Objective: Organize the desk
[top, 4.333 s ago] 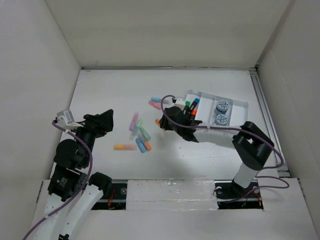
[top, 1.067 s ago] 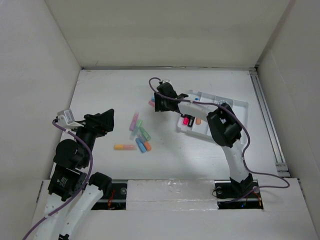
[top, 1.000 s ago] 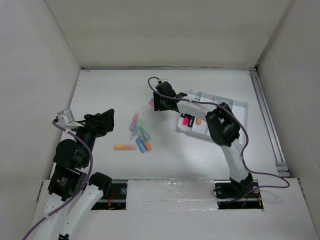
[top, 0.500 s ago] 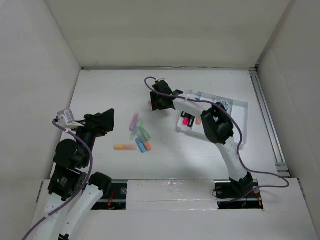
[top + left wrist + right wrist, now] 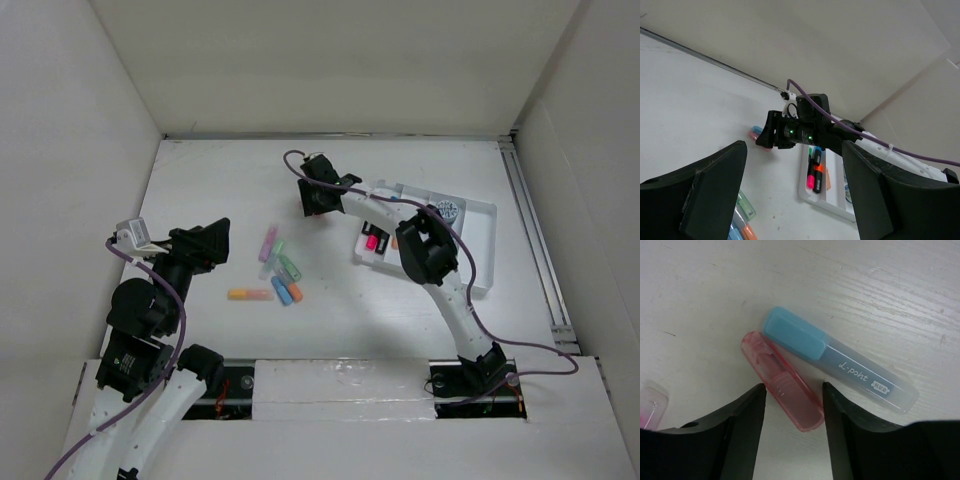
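Our right gripper (image 5: pixel 794 400) has reached farther left of the tray (image 5: pixel 482 216), jaws apart astride the pink highlighter (image 5: pixel 782 387), our left gripper (image 5: pixel 795 185) gaping well left of the tray, desk (image 5: pixel 220 180) beneath all, open surface beyond the tray toward its walled far edge

Plain white panels (image 5: pixel 330 60) enclose the space on three sides.

In the top view the right gripper (image 5: pixel 312 203) hides the pink highlighter (image 5: pixel 782 387) and blue highlighter (image 5: pixel 840 360); the right wrist view's left edge cuts off a pink piece (image 5: pixel 650 402). The left wrist view crops the loose highlighters (image 5: pixel 744 207) at its bottom edge.
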Action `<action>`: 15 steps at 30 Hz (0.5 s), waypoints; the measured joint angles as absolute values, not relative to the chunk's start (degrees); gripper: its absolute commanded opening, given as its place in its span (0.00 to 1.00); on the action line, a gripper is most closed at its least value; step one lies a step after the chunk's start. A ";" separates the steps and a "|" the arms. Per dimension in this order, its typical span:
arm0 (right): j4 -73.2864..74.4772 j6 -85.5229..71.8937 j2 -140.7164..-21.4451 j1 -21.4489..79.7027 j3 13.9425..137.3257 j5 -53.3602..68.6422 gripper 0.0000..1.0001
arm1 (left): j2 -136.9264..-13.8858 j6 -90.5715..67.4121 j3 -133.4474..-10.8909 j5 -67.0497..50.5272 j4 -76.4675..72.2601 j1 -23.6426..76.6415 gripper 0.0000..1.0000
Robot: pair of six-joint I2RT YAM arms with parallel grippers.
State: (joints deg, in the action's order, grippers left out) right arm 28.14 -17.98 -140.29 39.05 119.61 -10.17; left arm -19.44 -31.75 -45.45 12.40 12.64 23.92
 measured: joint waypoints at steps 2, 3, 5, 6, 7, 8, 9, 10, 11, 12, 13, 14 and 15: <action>28.21 -17.93 -140.29 39.03 119.61 -9.52 0.47 | -19.44 -31.75 -45.45 12.36 12.64 23.92 0.72; 28.25 -17.93 -140.29 39.05 119.57 -9.26 0.43 | -19.44 -31.75 -45.43 12.34 12.64 23.92 0.72; 28.16 -17.91 -140.29 39.16 119.35 -9.04 0.33 | -19.42 -31.73 -45.41 12.21 12.62 23.92 0.72; 27.92 -18.00 -140.14 39.24 119.04 -9.04 0.29 | -19.42 -31.73 -45.39 12.19 12.64 23.92 0.72; 27.53 -18.00 -139.79 39.38 118.30 -9.08 0.20 | -19.42 -31.70 -45.39 12.19 12.64 23.92 0.72; 26.74 -18.28 -139.06 39.57 116.88 -9.23 0.18 | -19.42 -31.70 -45.36 12.16 12.62 23.92 0.72; 25.98 -18.48 -138.10 39.86 115.15 -9.45 0.14 | -19.42 -31.70 -45.36 12.14 12.62 23.92 0.72; 25.08 -18.85 -136.99 40.16 113.08 -9.43 0.13 | -19.42 -31.70 -45.34 12.12 12.62 23.92 0.72; 23.86 -19.40 -135.31 40.53 110.10 -9.28 0.13 | -19.40 -31.68 -45.34 12.08 12.62 23.92 0.72; 23.05 -20.23 -133.58 40.93 107.24 -8.82 0.12 | -19.40 -31.68 -45.34 12.03 12.62 23.92 0.72; 21.93 -21.15 -131.61 41.32 104.12 -8.10 0.11 | -19.40 -31.68 -45.34 11.99 12.60 23.92 0.72; 20.34 -22.22 -129.32 41.69 100.27 -7.03 0.11 | -19.40 -31.68 -45.34 11.97 12.60 23.92 0.72; 18.70 -23.62 -126.76 41.78 96.12 -5.76 0.11 | -19.38 -31.68 -45.34 11.97 12.60 23.92 0.72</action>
